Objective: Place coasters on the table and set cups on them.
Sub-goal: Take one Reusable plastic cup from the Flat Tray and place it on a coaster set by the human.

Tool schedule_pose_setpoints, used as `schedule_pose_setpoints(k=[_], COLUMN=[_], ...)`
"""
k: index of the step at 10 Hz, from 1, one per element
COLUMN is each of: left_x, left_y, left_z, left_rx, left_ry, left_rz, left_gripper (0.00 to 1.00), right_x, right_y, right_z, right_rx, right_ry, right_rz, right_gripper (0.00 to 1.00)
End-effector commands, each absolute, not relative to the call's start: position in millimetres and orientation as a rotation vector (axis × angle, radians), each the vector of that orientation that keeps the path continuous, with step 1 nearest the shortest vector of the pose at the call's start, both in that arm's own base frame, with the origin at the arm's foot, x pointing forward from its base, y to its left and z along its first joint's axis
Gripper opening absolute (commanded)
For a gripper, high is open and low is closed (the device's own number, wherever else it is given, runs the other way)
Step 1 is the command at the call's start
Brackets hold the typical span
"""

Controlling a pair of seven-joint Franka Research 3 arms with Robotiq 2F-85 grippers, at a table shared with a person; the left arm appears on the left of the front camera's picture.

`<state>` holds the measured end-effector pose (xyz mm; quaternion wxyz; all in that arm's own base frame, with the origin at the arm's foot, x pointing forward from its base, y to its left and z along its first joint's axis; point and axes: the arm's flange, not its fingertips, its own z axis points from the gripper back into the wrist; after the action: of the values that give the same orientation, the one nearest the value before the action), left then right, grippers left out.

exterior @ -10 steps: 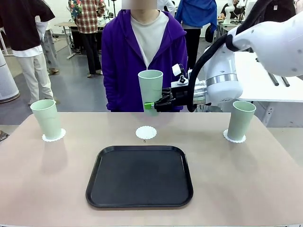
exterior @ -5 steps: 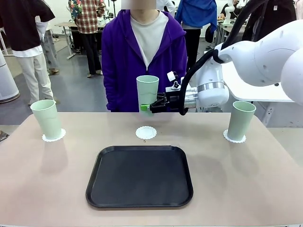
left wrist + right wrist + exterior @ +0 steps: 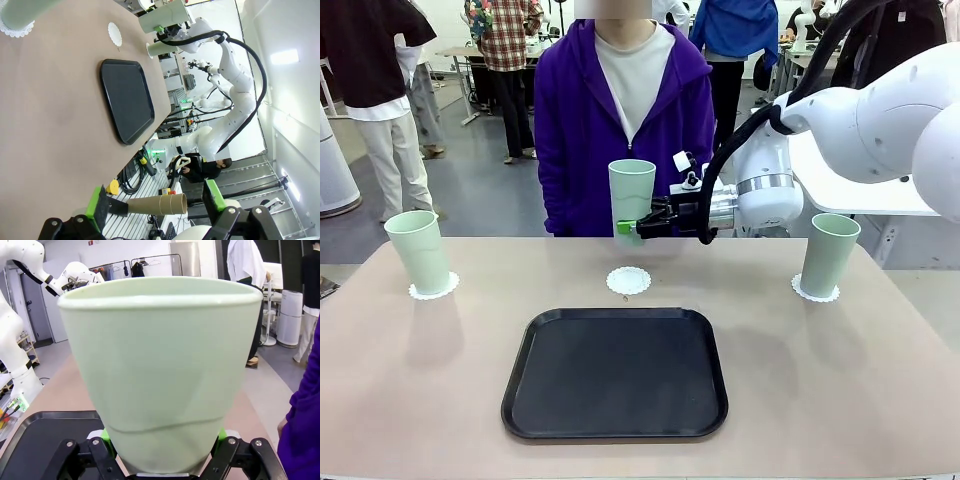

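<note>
Cups number three: two stand on doilies, and my right gripper (image 3: pixel 632 227) clamps the third cup (image 3: pixel 631 190) above the bare third doily (image 3: pixel 628 280); my left gripper (image 3: pixel 155 206) gapes.

brightness: all three views are bright and evenly lit; nothing is dim.
light source: overhead; a ceiling strip light (image 3: pixel 287 56) glows at the right edge of the left wrist view.
shadows: soft and faint on the table (image 3: pixel 840 380), short beside each cup.
glare: a dull sheen on the black tray (image 3: pixel 615 372); the walls in the left wrist view wash out to white.
focus: the front view is sharp to the far room.
close object: the held cup (image 3: pixel 161 370) looms large, slightly soft.
distortion: wide-angle bending at both wrist views' edges.
</note>
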<state>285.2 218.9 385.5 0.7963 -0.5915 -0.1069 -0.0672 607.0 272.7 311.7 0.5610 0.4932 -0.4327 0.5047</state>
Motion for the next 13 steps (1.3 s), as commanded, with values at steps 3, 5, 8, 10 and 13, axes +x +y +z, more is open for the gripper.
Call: schedule_pose_setpoints(k=[3,5,8,10,13], left_x=[284,284,284,284,284], left_y=[220,220,220,220,220], left_z=[387,387,387,387,387], left_rx=[-1.280,-1.280,-1.280,-1.280,-1.280], left_ry=[-0.248,-0.248,-0.248,-0.248,-0.248], left_rz=[-0.152,-0.152,-0.152,-0.152,-0.152], left_gripper=[1.00,1.00,1.00,1.00,1.00], right_x=[610,611,621,628,634], right_y=[273,273,274,277,281], right_z=[301,287,262,247,234], right_rx=[1.279,1.275,1.275,1.261,1.279], right_ry=[-0.980,-0.958,-0.944,-0.953,-0.934], right_rz=[1.348,1.403,1.387,1.367,1.356], right_gripper=[0.81,0.81,0.81,0.81,0.81])
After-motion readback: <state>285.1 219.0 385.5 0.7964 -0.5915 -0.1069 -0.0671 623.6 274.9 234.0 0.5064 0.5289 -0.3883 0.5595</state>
